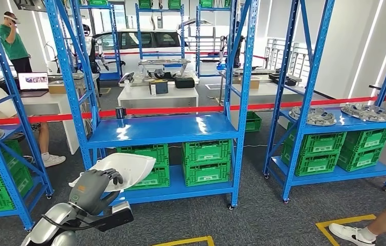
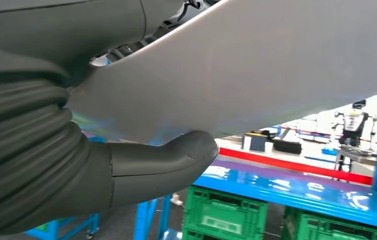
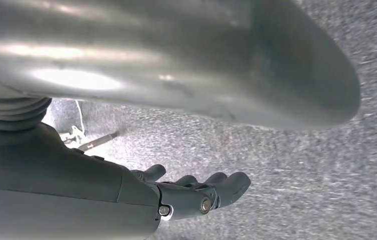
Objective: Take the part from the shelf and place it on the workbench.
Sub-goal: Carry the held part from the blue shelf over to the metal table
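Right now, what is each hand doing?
Left hand: holding the white part.
Right hand: holding nothing, fingers extended side by side over the floor; open.

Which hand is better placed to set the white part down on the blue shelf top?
Left. The left hand already grips the white curved plastic part before the blue shelf; the right hand hangs over the floor.

No legible text, label, brand, number or sign on any surface here.
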